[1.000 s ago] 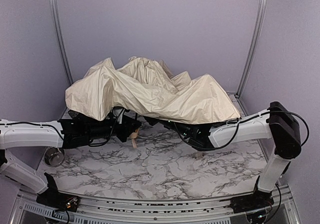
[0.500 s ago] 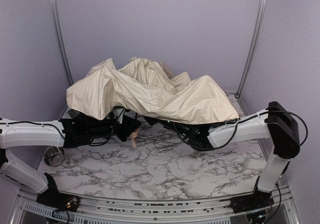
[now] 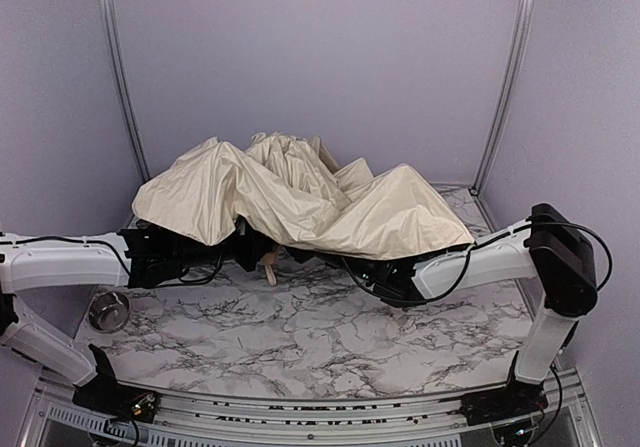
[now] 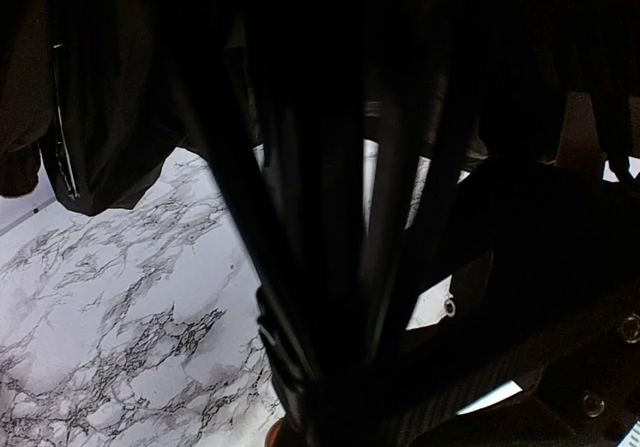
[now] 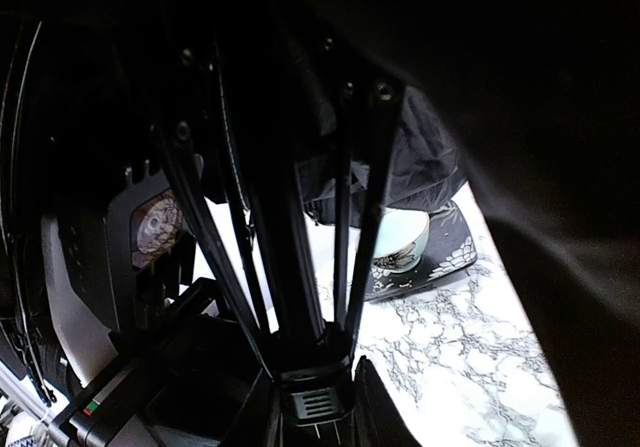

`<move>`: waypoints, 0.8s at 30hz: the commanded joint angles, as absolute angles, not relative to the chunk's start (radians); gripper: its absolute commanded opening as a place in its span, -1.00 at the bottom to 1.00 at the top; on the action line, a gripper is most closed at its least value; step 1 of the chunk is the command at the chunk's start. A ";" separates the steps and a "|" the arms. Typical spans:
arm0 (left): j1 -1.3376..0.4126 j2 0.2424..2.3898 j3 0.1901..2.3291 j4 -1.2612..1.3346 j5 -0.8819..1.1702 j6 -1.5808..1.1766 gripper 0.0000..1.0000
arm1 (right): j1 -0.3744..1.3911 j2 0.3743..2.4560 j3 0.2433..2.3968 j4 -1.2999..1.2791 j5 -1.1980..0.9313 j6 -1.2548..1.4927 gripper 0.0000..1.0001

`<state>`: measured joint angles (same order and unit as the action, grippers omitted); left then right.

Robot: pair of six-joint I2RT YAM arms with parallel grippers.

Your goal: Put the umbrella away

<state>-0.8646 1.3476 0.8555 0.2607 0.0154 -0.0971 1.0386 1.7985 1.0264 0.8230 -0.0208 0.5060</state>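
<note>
The umbrella (image 3: 300,197) lies half open across the back of the table, its cream-beige canopy draped over both grippers. Its small tan knob handle (image 3: 268,264) pokes out below the canopy. My left gripper (image 3: 250,255) reaches in from the left next to the handle. In the dark left wrist view the black shaft (image 4: 310,267) runs out from between its jaws (image 4: 330,407), which look shut on it. My right gripper (image 3: 372,272) reaches in from the right. In the right wrist view it (image 5: 318,412) is shut on the black runner (image 5: 315,382) where the ribs meet the shaft.
A small steel bowl (image 3: 108,310) sits at the left edge beside the left arm. Under the canopy a pale bowl (image 5: 402,239) stands on a dark square plate (image 5: 448,252). The marble tabletop (image 3: 330,337) stretches toward the near edge.
The canopy has sunk lower and folded inward. The left gripper has barely moved, and the handle has shifted slightly toward the back.
</note>
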 commanded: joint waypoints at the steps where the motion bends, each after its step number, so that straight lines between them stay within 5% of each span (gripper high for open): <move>1: -0.835 1.267 0.955 0.747 -0.039 -0.104 -1.00 | 1.085 1.849 0.987 0.433 -0.079 0.495 -0.94; 7: -0.836 1.296 0.878 0.723 -0.044 -0.117 -1.00 | 1.025 1.807 0.997 0.503 -0.142 0.528 -1.00; 19: -0.939 1.408 0.828 0.369 0.080 0.047 -0.27 | 0.832 1.658 0.990 0.768 -0.106 0.536 -1.00; 24: -0.963 1.348 0.779 0.318 0.194 0.060 -0.13 | 0.734 1.560 0.974 0.707 -0.070 0.471 -1.00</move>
